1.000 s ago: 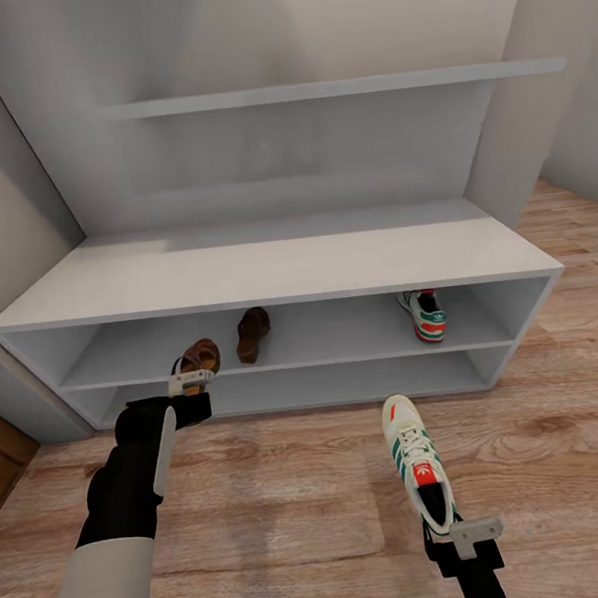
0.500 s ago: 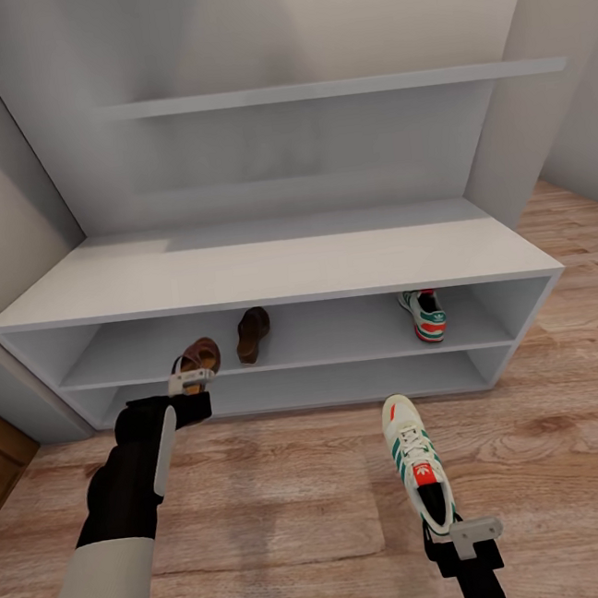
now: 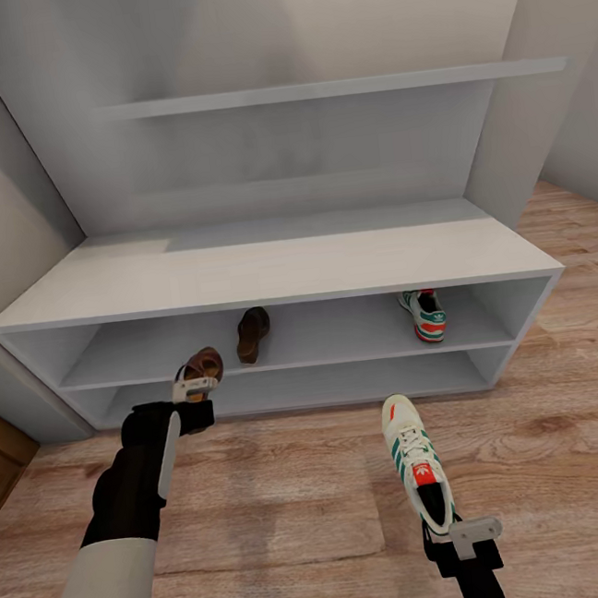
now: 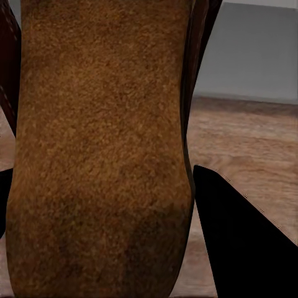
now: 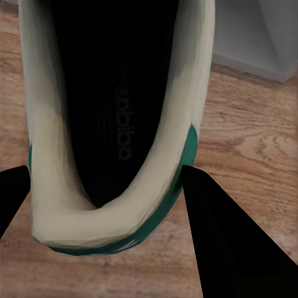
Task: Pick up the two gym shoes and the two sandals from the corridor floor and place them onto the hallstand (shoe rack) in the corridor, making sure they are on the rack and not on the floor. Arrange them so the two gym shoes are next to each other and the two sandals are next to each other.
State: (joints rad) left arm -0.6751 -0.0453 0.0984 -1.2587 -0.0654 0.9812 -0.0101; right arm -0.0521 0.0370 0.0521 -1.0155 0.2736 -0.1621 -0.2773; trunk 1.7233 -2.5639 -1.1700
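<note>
Both hands loaded at the hallstand.
Left hand pinching sandal, now nudged right and nearer vs 0.5 s ago, off the upper shelf's front edge. Right hand clamps gym shoe by heel above the floor, unmoved. Second sandal and second gym shoe sit on upper shelf.

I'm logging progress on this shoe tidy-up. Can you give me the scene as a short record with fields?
On rack's upper open shelf: one dark brown sandal; one cream-white sneaker with green stripes
Left gripper: holds second brown sandal at the shelf's front edge
Right gripper: holds second green-striped sneaker by its heel, over the wood floor
Pale-grey shoe rack: flat top bare
</note>
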